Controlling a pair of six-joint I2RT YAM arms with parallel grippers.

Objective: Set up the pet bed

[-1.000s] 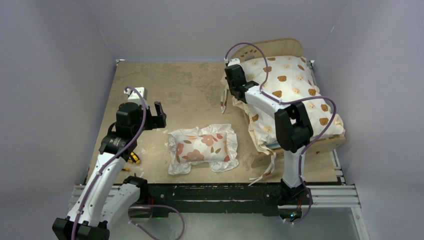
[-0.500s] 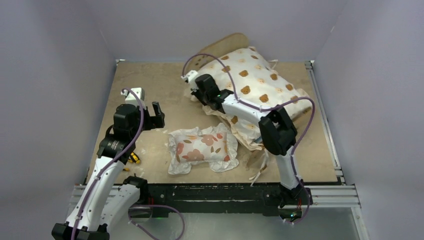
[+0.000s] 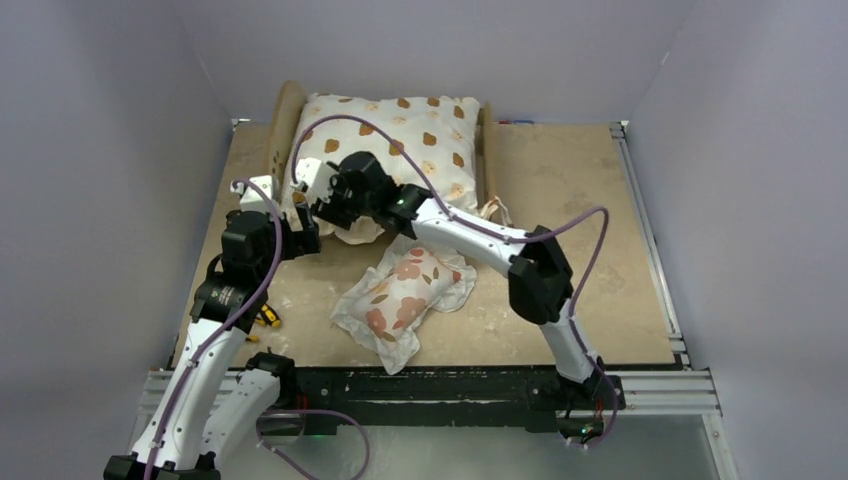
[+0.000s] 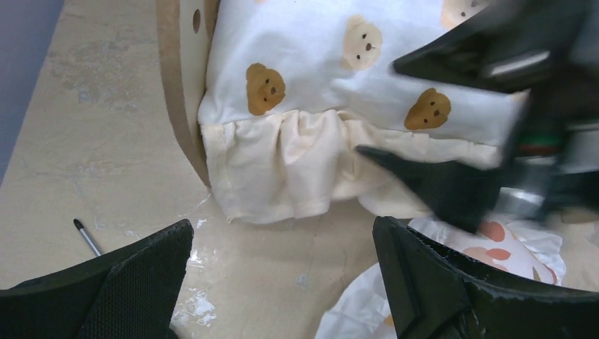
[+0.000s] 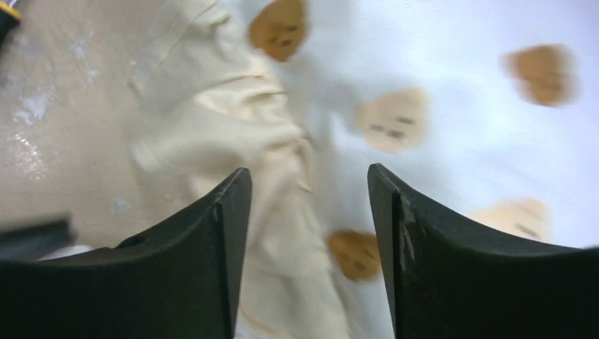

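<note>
Right gripper [image 5: 308, 173], fingers apart astride the ruffled edge of the cushion [image 5: 452, 92]; whether they pinch it cannot be told. Left gripper [image 4: 282, 226] hangs just beside, fingers wide apart and holding nothing, facing the same ruffle. The cushion lies on the bed [image 3: 284, 115], which stands at the far left-centre of the table [image 3: 600, 200], close to the rear wall, its wooden ends showing on either side of the cushion. The pillow [image 3: 405, 300] lies on the table near the bed, under the right forearm, not in the bed. Judged state of the task: cushion seated on the frame — done, though its near ruffle hangs rumpled over the edge; pillow not yet placed; the bed may want squaring. Against the earlier frames: one second ago the bed stood at the right edge, half a second ago it was tilted at centre — now it has swung across to the left, and the pillow has turned from level to diagonal.
</note>
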